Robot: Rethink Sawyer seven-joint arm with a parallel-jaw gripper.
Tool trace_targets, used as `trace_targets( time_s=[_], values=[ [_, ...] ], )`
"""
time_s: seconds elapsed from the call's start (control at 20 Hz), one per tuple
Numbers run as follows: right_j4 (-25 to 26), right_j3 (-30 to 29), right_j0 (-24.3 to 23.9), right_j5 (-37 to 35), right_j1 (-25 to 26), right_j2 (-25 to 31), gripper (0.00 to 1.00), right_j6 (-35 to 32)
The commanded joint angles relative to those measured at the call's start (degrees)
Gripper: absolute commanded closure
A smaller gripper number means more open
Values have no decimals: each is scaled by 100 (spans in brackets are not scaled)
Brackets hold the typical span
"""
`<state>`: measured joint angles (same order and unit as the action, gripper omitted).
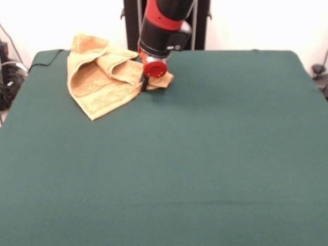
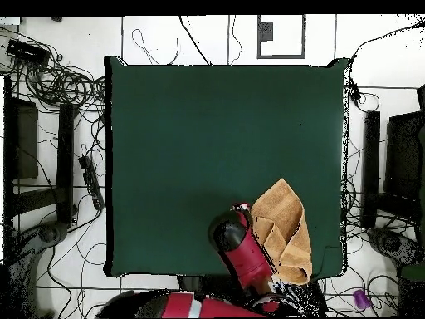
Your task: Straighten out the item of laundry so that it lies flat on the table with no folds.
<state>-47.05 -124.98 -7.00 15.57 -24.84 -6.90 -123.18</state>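
Note:
The orange-tan towel (image 1: 100, 77) lies crumpled and folded over itself near the far left corner of the green table (image 1: 205, 154). One pointed corner faces the camera, and raised folds run toward the arm. My gripper (image 1: 145, 85) hangs below the red and black wrist, down at the towel's right corner, and looks shut on the cloth there. In the overhead view the towel (image 2: 288, 226) lies at the table's (image 2: 207, 149) lower right, by the edge. The arm (image 2: 241, 249) covers the towel's left side and hides the gripper.
The towel reaches close to the table's edge on the robot's side. Cables and dark equipment (image 2: 50, 149) lie on the floor round the table. The pedestal (image 1: 166, 20) stands just behind the towel.

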Motion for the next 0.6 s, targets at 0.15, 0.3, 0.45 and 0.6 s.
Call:
trace_targets(
  time_s=[0.15,0.3,0.45,0.6],
  values=[
    [692,1377,-1090,462,912,2311,100,-3021],
    [903,1319,-1274,485,875,2473,100,-3189],
    [857,1336,-1236,437,850,2443,100,-3269],
    [549,1440,-991,325,857,2224,100,-3226]
  ],
)
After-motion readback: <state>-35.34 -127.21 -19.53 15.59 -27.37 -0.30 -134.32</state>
